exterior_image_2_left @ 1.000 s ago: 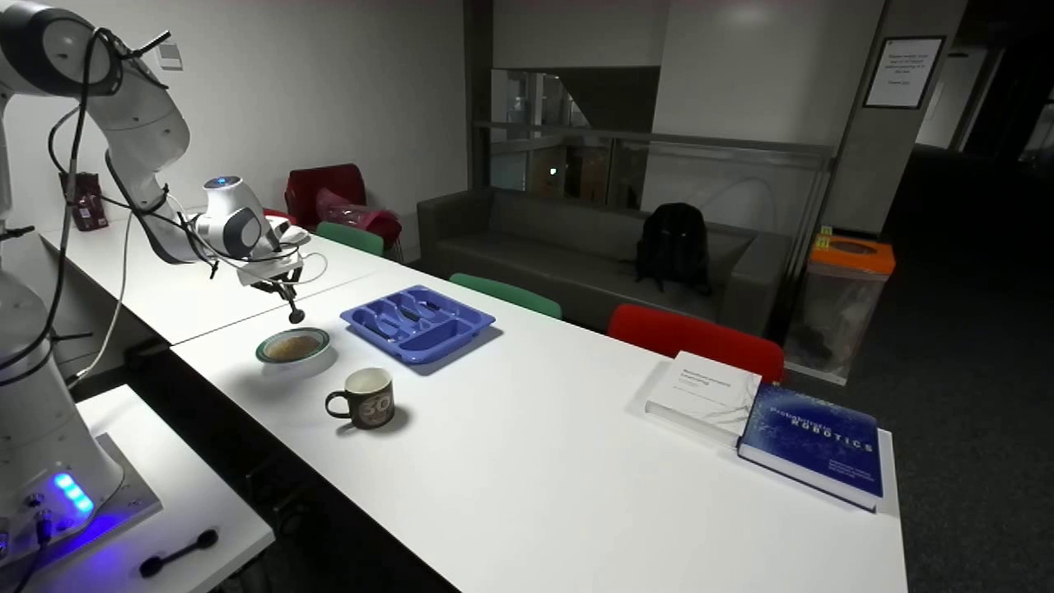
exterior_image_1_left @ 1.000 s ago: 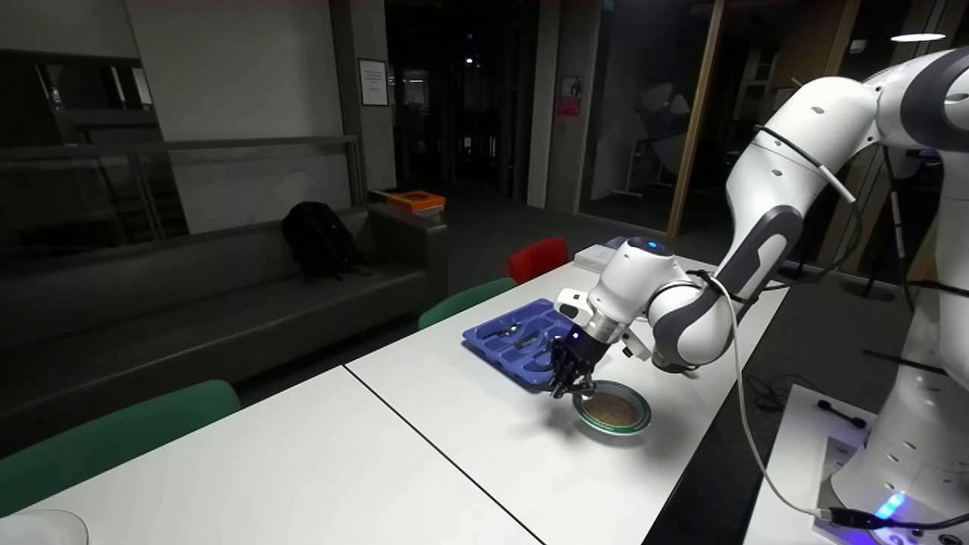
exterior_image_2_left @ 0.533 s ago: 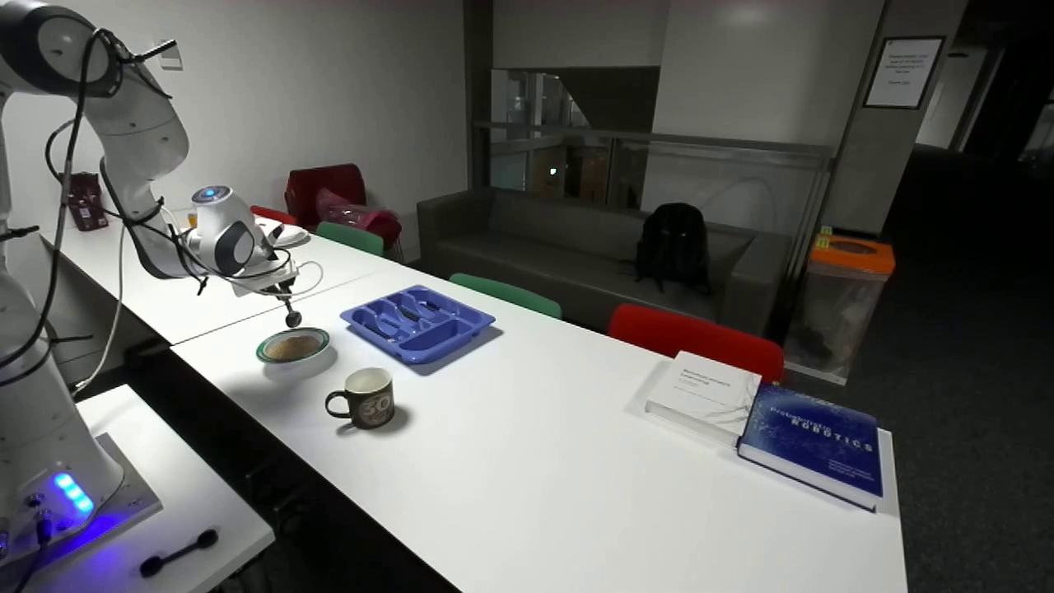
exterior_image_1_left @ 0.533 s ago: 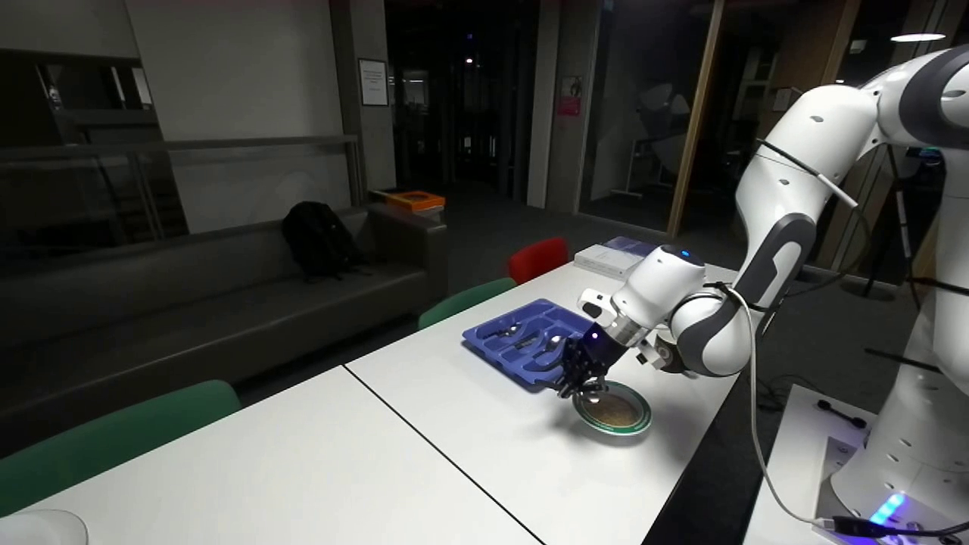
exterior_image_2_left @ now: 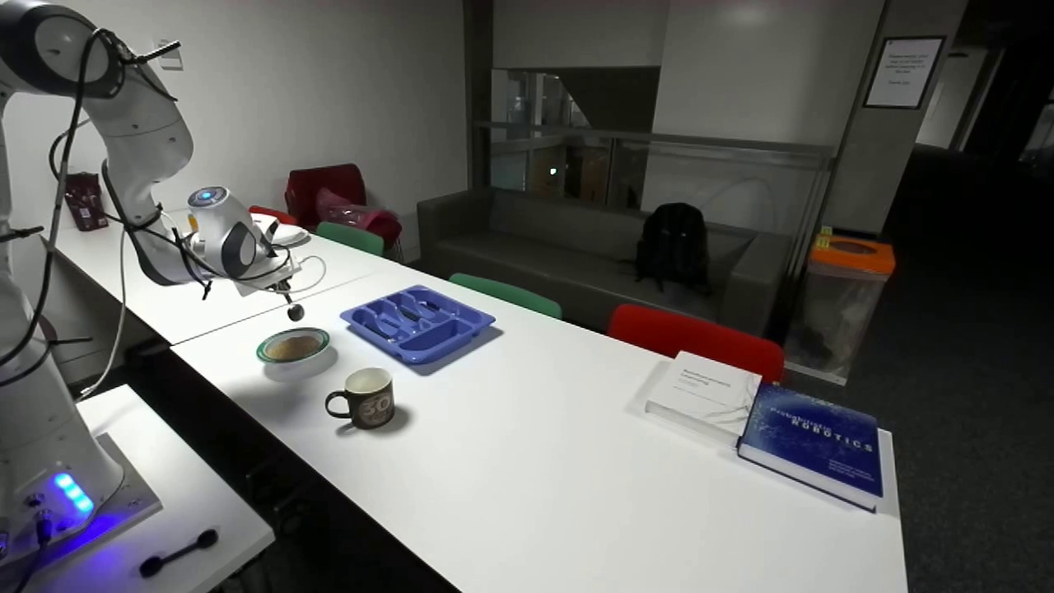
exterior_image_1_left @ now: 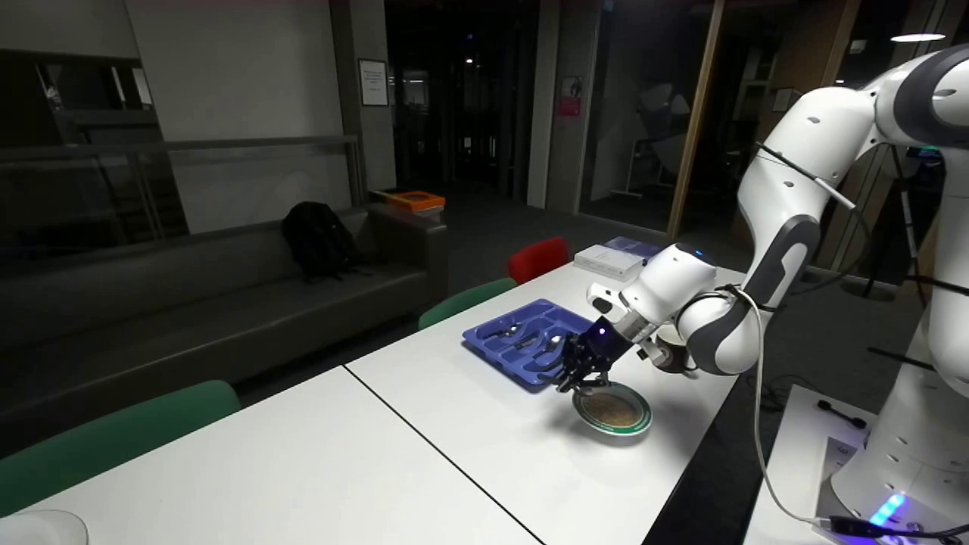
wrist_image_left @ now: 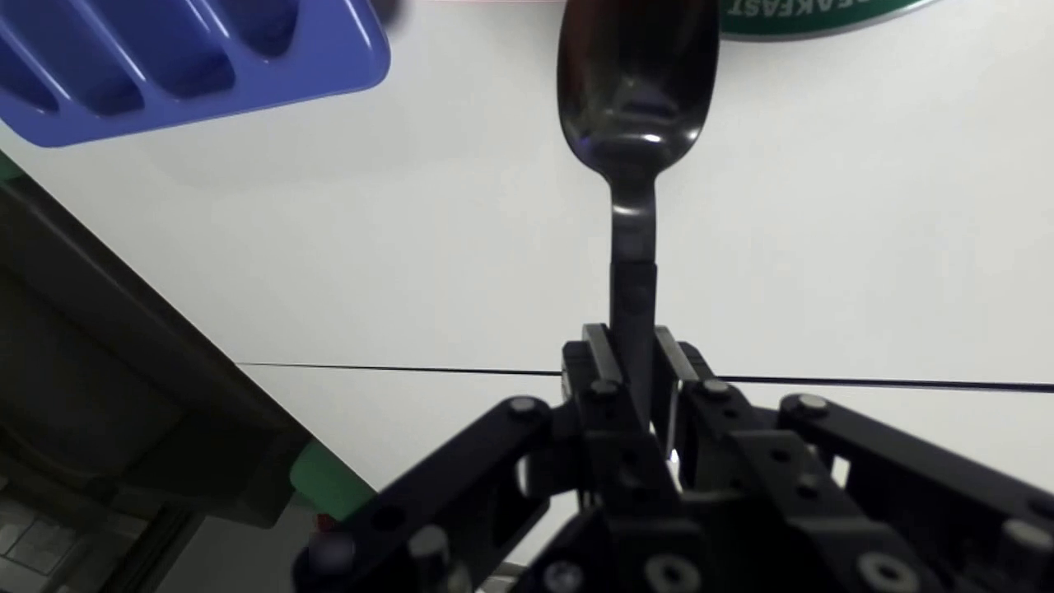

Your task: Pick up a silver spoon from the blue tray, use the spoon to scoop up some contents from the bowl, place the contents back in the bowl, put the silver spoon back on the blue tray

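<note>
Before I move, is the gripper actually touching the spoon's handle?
Touching. The wrist view shows the gripper closed on the spoon, one finger against each side of its dark handle.

Relative to one second earlier, the gripper (wrist_image_left: 632, 350) has risen slightly and leans farther from upright. In an exterior view, the gap between the held spoon (exterior_image_2_left: 296, 313) and the bowl (exterior_image_2_left: 262, 350) appears slightly wider than half a second earlier. In an exterior view, the tilting has uncovered the head of a second spoon (exterior_image_1_left: 553, 343) in the tray (exterior_image_1_left: 503, 366), together with more of the mug (exterior_image_1_left: 669, 354), the white book (exterior_image_1_left: 608, 261) and the blue book (exterior_image_1_left: 633, 245).
</note>
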`<state>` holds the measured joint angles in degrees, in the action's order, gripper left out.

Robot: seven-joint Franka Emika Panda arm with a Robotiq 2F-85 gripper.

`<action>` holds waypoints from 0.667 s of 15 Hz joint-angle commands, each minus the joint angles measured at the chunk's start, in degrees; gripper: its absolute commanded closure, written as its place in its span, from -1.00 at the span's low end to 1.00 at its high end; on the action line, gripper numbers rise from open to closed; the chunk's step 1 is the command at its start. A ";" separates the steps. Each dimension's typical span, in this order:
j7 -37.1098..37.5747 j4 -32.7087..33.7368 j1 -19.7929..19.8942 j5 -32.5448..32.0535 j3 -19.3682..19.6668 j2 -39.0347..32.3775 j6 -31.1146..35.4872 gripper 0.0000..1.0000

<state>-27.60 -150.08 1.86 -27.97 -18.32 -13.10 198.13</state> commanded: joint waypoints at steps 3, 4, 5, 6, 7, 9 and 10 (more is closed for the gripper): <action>3.86 0.89 12.04 -9.19 -9.74 3.01 -0.02 0.93; 4.39 1.22 14.13 -10.27 -11.52 2.93 -0.03 0.93; 4.90 1.71 16.50 -11.56 -13.52 2.55 -0.03 0.93; 5.45 2.33 19.36 -12.95 -16.03 1.94 -0.04 0.93; 5.98 2.82 21.90 -13.83 -18.18 1.29 -0.06 0.93; 6.32 3.65 27.20 -15.86 -22.47 -0.77 -0.12 0.93; 5.91 3.71 29.47 -16.65 -24.14 -1.98 -0.14 0.93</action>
<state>-22.92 -147.58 23.85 -40.83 -36.74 -12.52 197.99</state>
